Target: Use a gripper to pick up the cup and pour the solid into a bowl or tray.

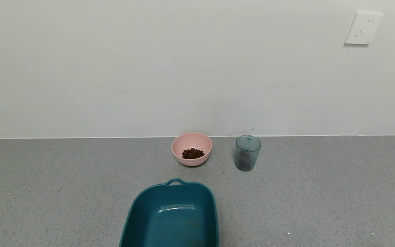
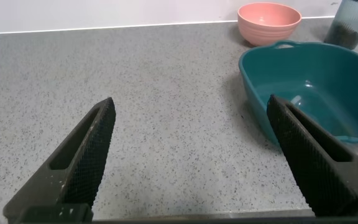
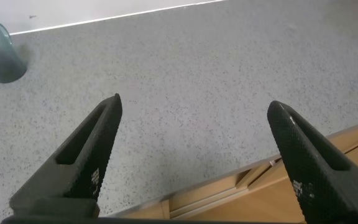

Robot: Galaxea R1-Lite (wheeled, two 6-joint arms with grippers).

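Note:
The blue-grey ribbed cup (image 1: 248, 152) stands upright near the wall, right of the pink bowl (image 1: 191, 148). Dark brown pellets (image 1: 193, 153) lie in the bowl; I cannot tell whether the cup holds any. Neither gripper shows in the head view. My left gripper (image 2: 191, 106) is open and empty over bare counter, with the bowl (image 2: 269, 22) and cup (image 2: 355, 23) far beyond it. My right gripper (image 3: 194, 102) is open and empty near the counter's front edge, with the cup (image 3: 0, 52) far off.
A dark teal rectangular tray (image 1: 171, 216) with handles sits at the front middle, before the bowl; it also shows in the left wrist view (image 2: 319, 87). A wall socket (image 1: 363, 28) is at upper right. A wooden cabinet front (image 3: 260, 193) lies below the counter edge.

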